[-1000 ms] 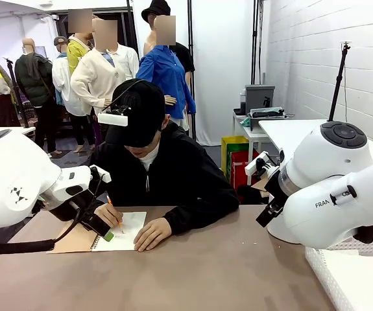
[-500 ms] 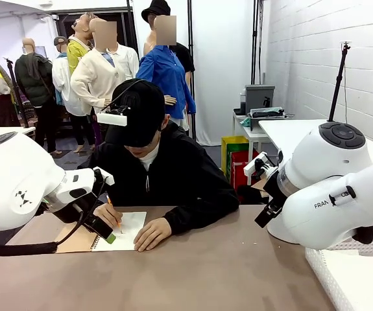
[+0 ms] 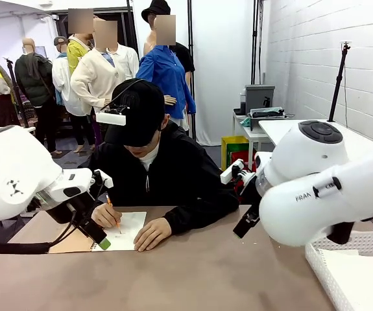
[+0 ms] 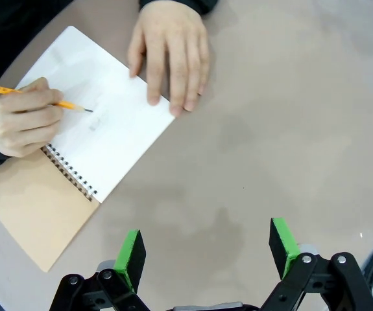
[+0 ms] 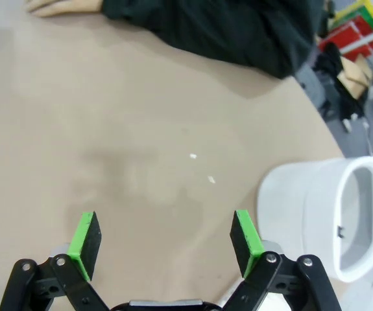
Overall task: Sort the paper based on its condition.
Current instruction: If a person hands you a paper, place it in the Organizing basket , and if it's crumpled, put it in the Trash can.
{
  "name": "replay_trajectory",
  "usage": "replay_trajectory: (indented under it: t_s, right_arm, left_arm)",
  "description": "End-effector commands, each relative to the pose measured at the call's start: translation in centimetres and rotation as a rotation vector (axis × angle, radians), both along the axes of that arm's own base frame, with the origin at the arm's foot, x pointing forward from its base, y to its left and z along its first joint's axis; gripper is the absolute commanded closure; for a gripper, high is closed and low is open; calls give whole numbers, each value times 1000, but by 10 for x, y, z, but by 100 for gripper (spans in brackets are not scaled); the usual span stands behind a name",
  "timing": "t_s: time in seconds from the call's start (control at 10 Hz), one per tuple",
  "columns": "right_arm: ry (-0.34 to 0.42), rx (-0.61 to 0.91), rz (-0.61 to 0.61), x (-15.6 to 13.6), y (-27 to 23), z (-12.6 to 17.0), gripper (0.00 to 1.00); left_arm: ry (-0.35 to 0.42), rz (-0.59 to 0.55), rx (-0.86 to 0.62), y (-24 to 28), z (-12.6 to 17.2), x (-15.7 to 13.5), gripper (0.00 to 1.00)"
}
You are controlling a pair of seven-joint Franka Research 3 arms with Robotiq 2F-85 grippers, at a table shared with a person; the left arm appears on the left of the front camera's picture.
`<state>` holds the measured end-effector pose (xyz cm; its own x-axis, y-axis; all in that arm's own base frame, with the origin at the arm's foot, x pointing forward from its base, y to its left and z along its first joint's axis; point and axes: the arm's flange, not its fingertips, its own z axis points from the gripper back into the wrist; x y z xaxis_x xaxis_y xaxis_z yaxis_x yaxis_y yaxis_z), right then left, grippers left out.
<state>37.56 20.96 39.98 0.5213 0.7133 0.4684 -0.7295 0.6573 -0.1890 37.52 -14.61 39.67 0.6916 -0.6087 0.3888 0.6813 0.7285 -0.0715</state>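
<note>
Tabletop (image 3: 205,272) bare mid-span; waited to start sorting.
Hovered left hand (image 4: 205,230) and right hand (image 5: 165,217) spread, empty; saw paper (image 4: 108,110) at ten o'clock, bound in notebook (image 4: 34,214), pinned under person's palm (image 4: 170,55) for writing.

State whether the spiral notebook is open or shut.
Open: the notebook shows its brown cover flat beside the white page under the person's writing hand.

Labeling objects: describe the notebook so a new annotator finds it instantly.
On the tan table, far left, before the seated person in black. The notebook lies open under their writing hand; its wire spiral and brown cover mark it out.
</note>
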Motion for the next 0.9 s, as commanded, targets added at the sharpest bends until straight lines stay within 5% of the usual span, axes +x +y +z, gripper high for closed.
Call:
replay_trajectory:
  t_s: [0.0, 0.2, 0.8]
  right_arm:
    - [75, 25, 102, 10, -4, 17, 0]
    - [112, 55, 156, 2, 12, 35, 0]
    - [57, 106, 265, -30, 36, 112, 0]
  left_arm:
    - [36, -78, -31, 21, 20, 2, 0]
    - [39, -109, -88, 41, 48, -9, 0]
    - [-143, -148, -153, 82, 144, -37, 0]
